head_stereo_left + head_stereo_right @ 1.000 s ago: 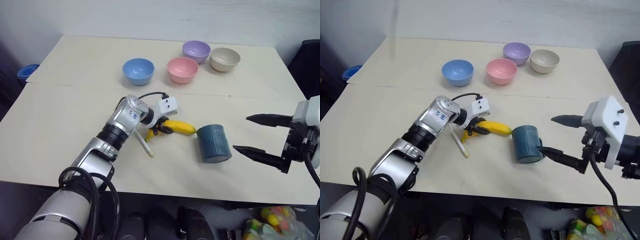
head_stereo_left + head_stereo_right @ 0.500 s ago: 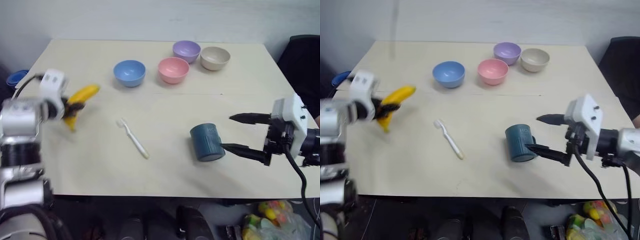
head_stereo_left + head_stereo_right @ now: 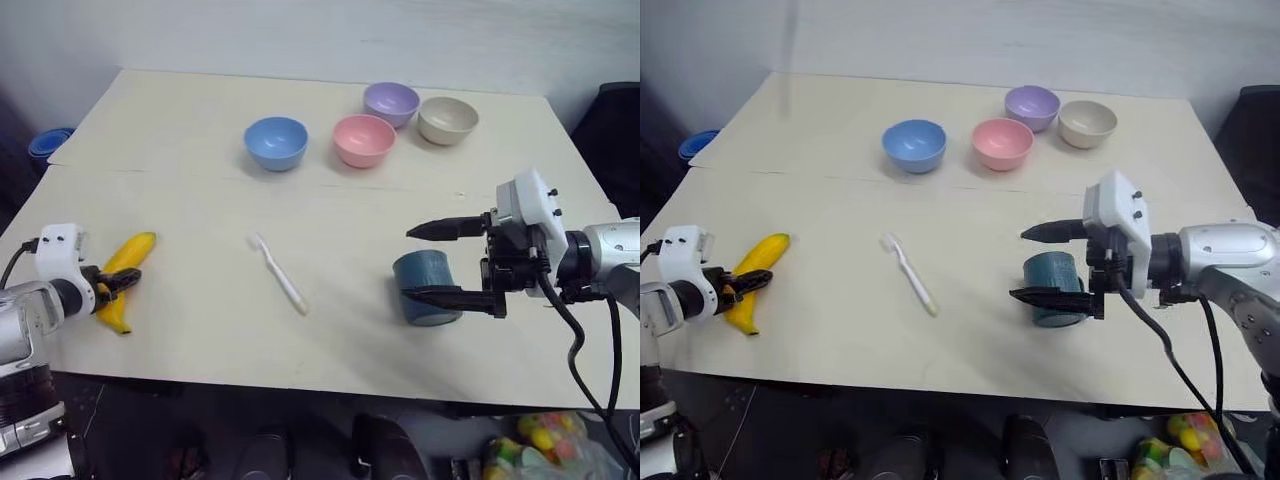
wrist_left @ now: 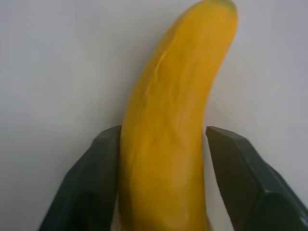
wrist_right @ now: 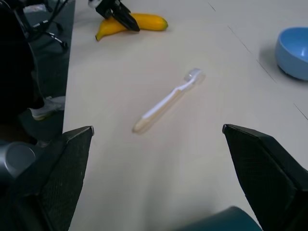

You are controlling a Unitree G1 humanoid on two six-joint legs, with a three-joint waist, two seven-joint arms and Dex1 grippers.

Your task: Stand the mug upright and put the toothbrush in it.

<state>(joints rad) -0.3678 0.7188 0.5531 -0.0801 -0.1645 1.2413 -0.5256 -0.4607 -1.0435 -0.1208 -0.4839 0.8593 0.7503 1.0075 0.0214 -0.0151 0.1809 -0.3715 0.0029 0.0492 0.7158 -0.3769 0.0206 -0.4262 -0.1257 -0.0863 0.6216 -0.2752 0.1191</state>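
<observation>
The dark teal mug (image 3: 428,290) lies on its side at the front right of the table. My right gripper (image 3: 408,262) is open and level, one finger over the mug and one behind it, touching neither side that I can see. The white toothbrush (image 3: 278,272) lies flat in the middle of the table, apart from both grippers; it also shows as toothbrush (image 5: 166,102) ahead of the right fingers. At the front left my left gripper (image 4: 163,130) is open, its fingers loosely on either side of a banana (image 3: 125,275) that rests on the table.
Four bowls stand in a row at the back: blue bowl (image 3: 277,142), pink bowl (image 3: 364,139), purple bowl (image 3: 391,102), beige bowl (image 3: 447,119). The table's front edge (image 3: 300,385) runs close below the mug and the banana.
My left arm carried the banana from the table's middle to the front left, set it down and opened around it. My right gripper moved left until one finger is over the mug.
</observation>
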